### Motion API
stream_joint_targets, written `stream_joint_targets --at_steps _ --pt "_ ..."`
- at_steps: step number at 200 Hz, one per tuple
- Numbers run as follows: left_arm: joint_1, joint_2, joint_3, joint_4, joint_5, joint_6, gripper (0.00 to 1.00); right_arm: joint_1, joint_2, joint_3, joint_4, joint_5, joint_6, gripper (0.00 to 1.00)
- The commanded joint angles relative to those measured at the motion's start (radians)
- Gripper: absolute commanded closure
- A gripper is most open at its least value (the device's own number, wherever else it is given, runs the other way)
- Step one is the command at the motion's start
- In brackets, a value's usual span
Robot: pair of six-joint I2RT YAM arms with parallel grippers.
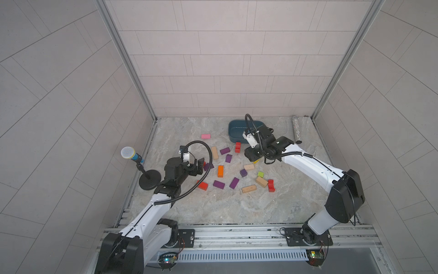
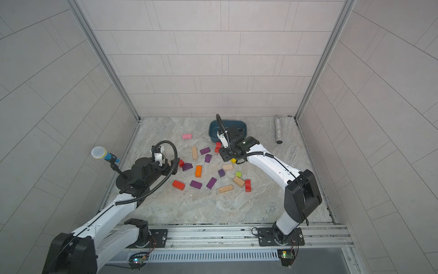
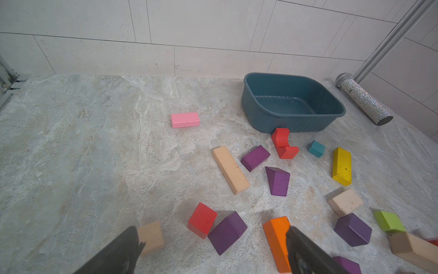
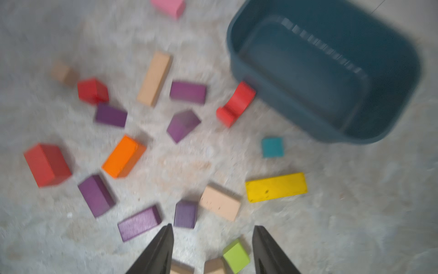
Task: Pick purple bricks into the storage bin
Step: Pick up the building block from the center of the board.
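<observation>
Several purple bricks lie loose on the marble floor, among them one [image 1: 225, 150], one [image 1: 234, 183] and one [image 1: 218, 184]. The teal storage bin [image 1: 234, 129] stands at the back and looks empty in the left wrist view [image 3: 294, 118]. My left gripper [image 3: 213, 236] is open low over the floor, its fingers on either side of a purple brick [image 3: 227, 232] that touches a red cube [image 3: 202, 219]. My right gripper [image 4: 213, 226] is open and holds nothing; it hangs above the blocks in front of the bin [image 4: 331, 118], near a small purple brick [image 4: 185, 214].
A microphone on a stand [image 1: 129, 153] is at the left wall, close to my left arm. A glittery silver cylinder [image 1: 296, 129] lies at the back right. Pink [image 1: 205, 136], orange [image 1: 220, 171], red [image 1: 271, 185], green [image 1: 260, 174], yellow [image 3: 342, 166] and wooden blocks are mixed in.
</observation>
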Motion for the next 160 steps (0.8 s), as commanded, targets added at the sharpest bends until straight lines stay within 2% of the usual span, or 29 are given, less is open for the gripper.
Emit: stream_joint_targets --at_steps 1,22,42,125,142,160 --pt "-0.002 -0.019 -0.003 0.027 0.017 -0.019 0.00 0.065 -0.048 -0.102 0.076 0.035 0.021 0.41" --pt "-0.002 -0.027 -0.008 0.030 0.019 -0.022 0.00 0.110 -0.026 -0.149 0.125 0.047 0.045 0.43" --pt "-0.002 -0.030 -0.008 0.025 0.018 -0.022 0.00 0.127 0.032 -0.127 0.110 0.055 0.054 0.46" --pt "-0.002 -0.012 -0.035 0.106 0.059 -0.018 0.00 0.144 0.160 -0.154 0.198 0.100 0.066 0.43" --pt "-0.003 -0.012 -0.040 0.122 0.090 -0.016 0.00 0.144 0.166 -0.145 0.197 0.111 0.061 0.43" --pt "-0.004 -0.010 -0.049 0.154 0.173 -0.015 0.00 0.144 0.174 -0.133 0.196 0.130 0.055 0.43"
